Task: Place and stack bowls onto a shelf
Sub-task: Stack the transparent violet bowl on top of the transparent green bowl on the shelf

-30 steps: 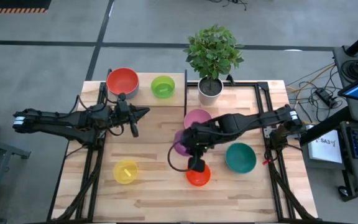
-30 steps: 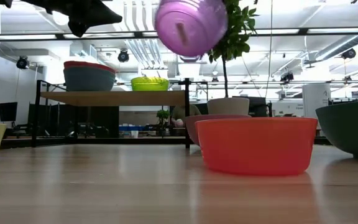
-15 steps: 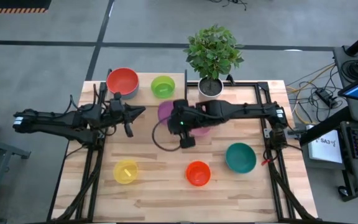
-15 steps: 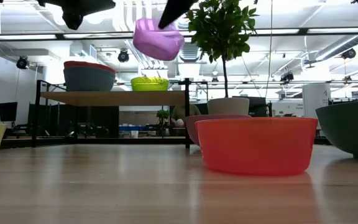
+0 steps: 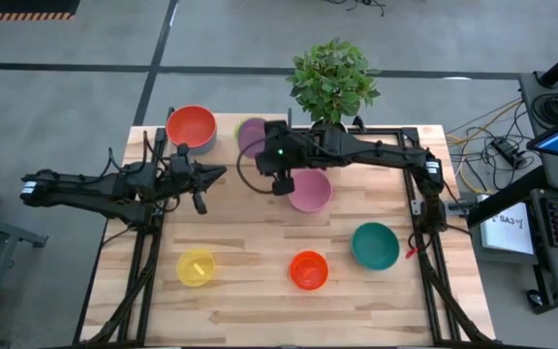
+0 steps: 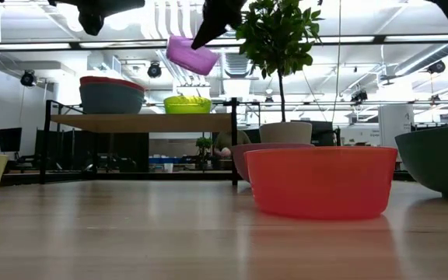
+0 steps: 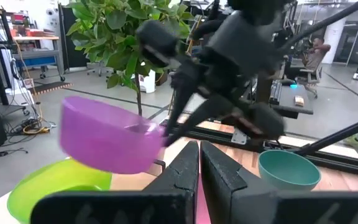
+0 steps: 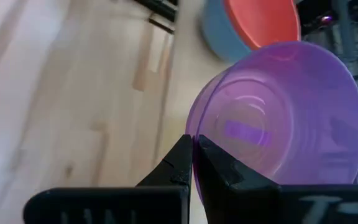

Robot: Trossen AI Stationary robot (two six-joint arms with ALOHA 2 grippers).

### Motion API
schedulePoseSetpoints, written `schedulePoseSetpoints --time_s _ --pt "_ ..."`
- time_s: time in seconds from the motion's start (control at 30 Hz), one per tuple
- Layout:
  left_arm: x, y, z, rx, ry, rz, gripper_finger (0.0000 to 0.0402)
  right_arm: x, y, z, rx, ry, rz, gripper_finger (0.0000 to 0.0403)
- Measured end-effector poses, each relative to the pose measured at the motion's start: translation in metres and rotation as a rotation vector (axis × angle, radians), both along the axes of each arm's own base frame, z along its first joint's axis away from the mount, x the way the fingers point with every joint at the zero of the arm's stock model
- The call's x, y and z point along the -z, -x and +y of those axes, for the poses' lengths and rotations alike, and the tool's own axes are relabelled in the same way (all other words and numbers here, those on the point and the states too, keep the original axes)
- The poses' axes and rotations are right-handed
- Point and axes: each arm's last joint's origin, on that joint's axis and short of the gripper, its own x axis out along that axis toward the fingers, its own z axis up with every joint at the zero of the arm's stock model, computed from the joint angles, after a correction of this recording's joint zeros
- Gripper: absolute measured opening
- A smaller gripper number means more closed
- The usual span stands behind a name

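Note:
My right gripper (image 5: 265, 155) is shut on the purple bowl (image 5: 252, 136), held in the air over the shelf (image 6: 142, 122), above the green bowl (image 6: 187, 103) that sits on the shelf board. The low view shows the purple bowl (image 6: 191, 56) tilted, well above the green one. A red bowl nested in a blue one (image 5: 191, 126) stands on the shelf's left part. My left gripper (image 5: 219, 174) hovers shut and empty just in front of the shelf. In its wrist view I see the purple bowl (image 7: 107, 137) and the green bowl (image 7: 61, 183). My right gripper pinches the purple bowl's rim (image 8: 194, 144), one finger inside the bowl and one outside its wall. The fingers come from the table's right side, slanting down. The bowl is lifted clear and tilted, hanging off the fingertips over the green bowl.
On the table lie a pink bowl (image 5: 310, 190), a teal bowl (image 5: 375, 245), an orange bowl (image 5: 308, 269) and a yellow bowl (image 5: 196, 267). A potted plant in a white pot (image 5: 327, 136) stands right of the shelf's black divider (image 5: 289, 131).
My right gripper has carried the purple bowl from the table's middle toward the far left, up over the shelf and above the green bowl. The bowl has turned from facing the near side to a tilted, more upright pose. My left gripper has drawn back slightly toward the left.

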Motion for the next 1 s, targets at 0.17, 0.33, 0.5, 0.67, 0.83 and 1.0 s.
schedulePoseSetpoints --time_s 0.17,0.33,0.5,0.67,0.83,1.0 --pt "0.0 0.0 0.0 0.0 0.0 -0.002 0.0 0.013 -0.012 -0.019 0.008 0.029 -0.011 0.0009" --pt "0.0 0.001 0.0 0.0 -0.008 0.001 0.0 0.029 -0.019 -0.036 0.014 0.058 0.037 0.0009" --pt "0.0 0.001 0.0 0.0 -0.013 0.003 0.0 0.033 -0.019 -0.048 0.034 0.067 0.048 0.0009" --pt "0.0 0.001 0.0 0.0 -0.018 0.005 0.0 0.032 -0.018 -0.055 0.052 0.065 0.041 0.0009" --pt "0.0 0.001 0.0 0.0 -0.018 0.004 0.0 0.033 -0.018 -0.056 0.049 0.063 0.034 0.0009" --pt "0.0 0.001 0.0 0.0 -0.018 0.004 0.0 0.037 -0.02 -0.057 0.048 0.061 0.045 0.0009"
